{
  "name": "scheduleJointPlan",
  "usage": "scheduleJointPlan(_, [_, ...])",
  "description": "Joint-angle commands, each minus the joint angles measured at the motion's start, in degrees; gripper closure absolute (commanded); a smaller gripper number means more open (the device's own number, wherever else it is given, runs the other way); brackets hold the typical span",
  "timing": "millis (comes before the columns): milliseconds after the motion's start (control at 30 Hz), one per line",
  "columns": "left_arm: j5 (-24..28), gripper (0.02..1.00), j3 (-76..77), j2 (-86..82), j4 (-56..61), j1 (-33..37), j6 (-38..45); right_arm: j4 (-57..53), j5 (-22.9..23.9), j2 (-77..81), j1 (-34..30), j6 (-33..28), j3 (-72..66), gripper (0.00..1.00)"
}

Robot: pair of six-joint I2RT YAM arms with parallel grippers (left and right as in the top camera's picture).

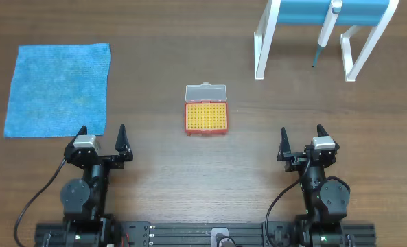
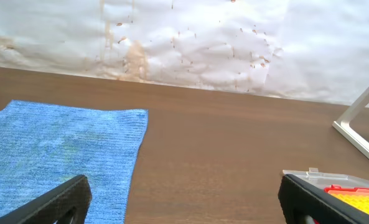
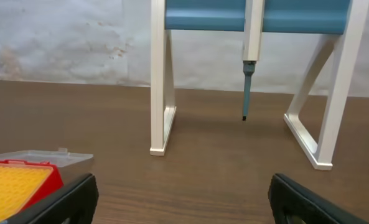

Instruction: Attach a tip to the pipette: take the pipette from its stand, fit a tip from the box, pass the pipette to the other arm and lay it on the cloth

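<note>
Both jaws wide open, nothing held: left gripper (image 1: pixel 102 129), right gripper (image 1: pixel 301 129). Right arm shd approach pipette (image 3: pixel 252 37) square-on, grip body w/o knocking stand (image 3: pixel 159 81), lift clear.

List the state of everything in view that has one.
pipette: hanging upright in the stand, not yet taken
stand: upright, holding the pipette
tip box: lid open, folded back
cloth: spread flat, nothing on it
left gripper: open, empty
right gripper: open, empty
</note>
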Motion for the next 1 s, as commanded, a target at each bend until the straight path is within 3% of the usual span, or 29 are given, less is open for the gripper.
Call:
scheduleJointPlan(33, [-0.5, 0.047, -0.1, -0.7, -0.3, -0.2, 0.9, -0.1, 6.8, 1.5, -1.2, 0.3, 1.0, 0.121])
scheduleJointPlan(100, [-0.5, 0.047, -0.1, -0.7, -0.3, -0.2, 0.9, 0.3, 8.6, 4.0, -2.5, 0.3, 2.6, 0.121])
scheduleJointPlan(333, [-0.5, 0.047, -0.1, -0.7, -0.3, -0.2, 0.9, 13.1, 8.6, 24.5, -4.2, 0.2, 11.5, 0.121])
scheduleJointPlan(600, [-0.5, 0.047, -0.1, -0.7, -0.3, -0.2, 0.9, 39.5, 8.6, 54.3, -4.2, -4.5, 17.7, 0.121])
scheduleJointPlan(1000, [-0.5, 0.047, -0.1, -0.7, -0.3, -0.2, 0.9, 40.2, 8.5, 79.3, -8.5, -4.5, 37.2, 0.121])
